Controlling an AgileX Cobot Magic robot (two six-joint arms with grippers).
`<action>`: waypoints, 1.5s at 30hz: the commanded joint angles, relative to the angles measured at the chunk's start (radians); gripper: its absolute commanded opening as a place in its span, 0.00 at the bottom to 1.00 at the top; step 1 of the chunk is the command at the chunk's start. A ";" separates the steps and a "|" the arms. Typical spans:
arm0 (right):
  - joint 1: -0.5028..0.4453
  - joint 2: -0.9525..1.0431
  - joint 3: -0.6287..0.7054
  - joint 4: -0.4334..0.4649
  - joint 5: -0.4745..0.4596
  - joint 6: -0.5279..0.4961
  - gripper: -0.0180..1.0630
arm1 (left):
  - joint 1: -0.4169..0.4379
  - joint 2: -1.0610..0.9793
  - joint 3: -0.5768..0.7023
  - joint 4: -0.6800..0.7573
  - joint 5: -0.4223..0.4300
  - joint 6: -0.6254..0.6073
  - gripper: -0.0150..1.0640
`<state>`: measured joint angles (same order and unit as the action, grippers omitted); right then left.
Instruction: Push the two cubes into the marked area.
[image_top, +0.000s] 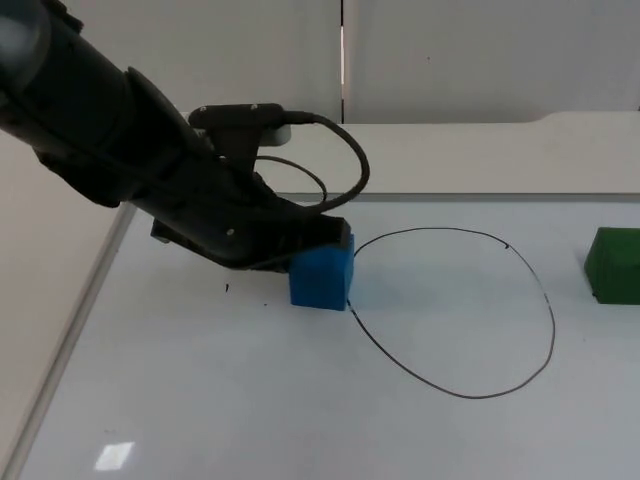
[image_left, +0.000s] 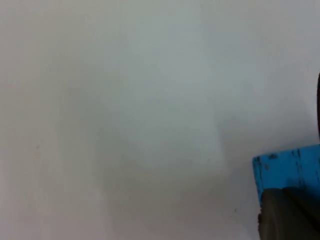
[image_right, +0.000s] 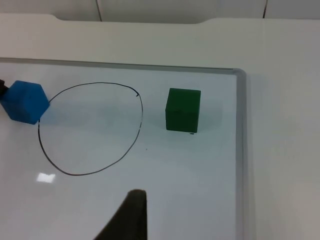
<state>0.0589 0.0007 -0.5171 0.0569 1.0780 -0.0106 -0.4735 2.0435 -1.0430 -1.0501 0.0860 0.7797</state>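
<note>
blue cube (image_top: 321, 277) touches the left gripper (image_top: 318, 240) at the marked outline's (image_top: 540, 290) edge; grip state unclear.

white table top (image_top: 250, 400) with blue cube (image_top: 321, 277), green cube (image_top: 613, 264)

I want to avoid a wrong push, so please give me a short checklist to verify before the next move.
1. Left gripper against the blue cube: ok.
2. Blue cube inside the drawn outline: not ok, it sits at the line's edge.
3. Green cube inside the outline: not ok, it stands apart, outside.
4. Area inside the outline free: ok.
5. Left gripper's fingers open or shut: cannot tell.
6. Right gripper: waits above the table; ok.
</note>
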 joint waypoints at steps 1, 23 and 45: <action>-0.006 -0.001 0.003 -0.003 -0.001 -0.005 0.99 | -0.005 0.000 -0.010 -0.037 0.014 -0.003 0.01; -0.006 -0.001 0.003 -0.003 -0.001 -0.005 0.99 | -0.020 0.000 -0.010 -0.068 0.091 -0.018 0.01; -0.006 -0.001 0.003 -0.003 -0.001 -0.005 0.99 | -0.075 0.002 -0.010 -0.071 0.041 -0.018 0.01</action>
<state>0.0589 0.0007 -0.5171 0.0569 1.0780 -0.0106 -0.5395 2.0435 -1.0494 -1.1007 0.1346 0.7673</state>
